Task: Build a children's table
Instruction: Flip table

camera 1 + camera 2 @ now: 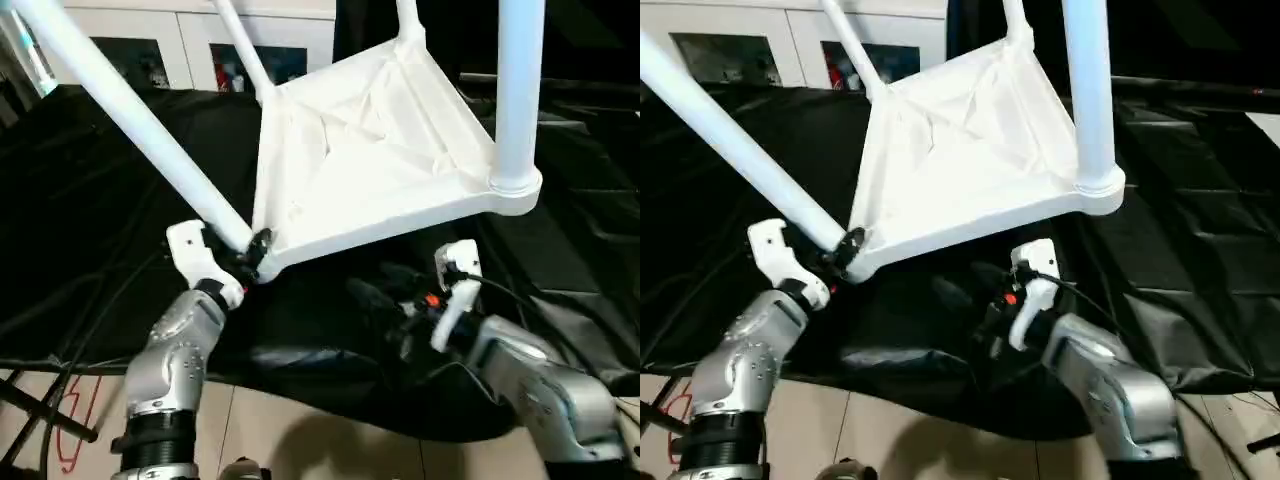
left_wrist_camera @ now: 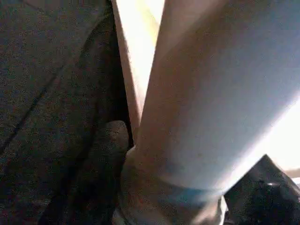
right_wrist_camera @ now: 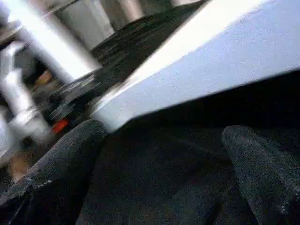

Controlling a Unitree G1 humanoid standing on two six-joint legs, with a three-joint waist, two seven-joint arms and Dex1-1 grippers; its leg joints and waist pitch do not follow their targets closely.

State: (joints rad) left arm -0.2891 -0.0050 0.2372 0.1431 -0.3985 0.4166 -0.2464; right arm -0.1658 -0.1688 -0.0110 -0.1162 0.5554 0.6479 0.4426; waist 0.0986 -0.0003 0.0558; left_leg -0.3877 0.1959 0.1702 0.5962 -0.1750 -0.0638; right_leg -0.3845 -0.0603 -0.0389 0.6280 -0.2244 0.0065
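The children's table (image 1: 370, 150) lies upside down and tilted on a black cloth, ribbed underside up. Its white legs stick upward from the corner sockets. My left gripper (image 1: 250, 257) is shut on the base of the near-left leg (image 1: 130, 115), right at its socket. In the left wrist view that leg (image 2: 211, 93) sits between my black fingers (image 2: 112, 138). My right gripper (image 1: 372, 296) stands open just below the top's near edge, with nothing between its fingers (image 3: 61, 154). The white edge (image 3: 211, 65) lies beyond them. The near-right leg (image 1: 520, 90) stands upright in its socket.
A black cloth (image 1: 80, 200) covers the work surface. A white cabinet with glass doors (image 1: 190, 40) stands behind. Tan floor (image 1: 300, 430) shows in front, with cables (image 1: 40, 400) at the lower left.
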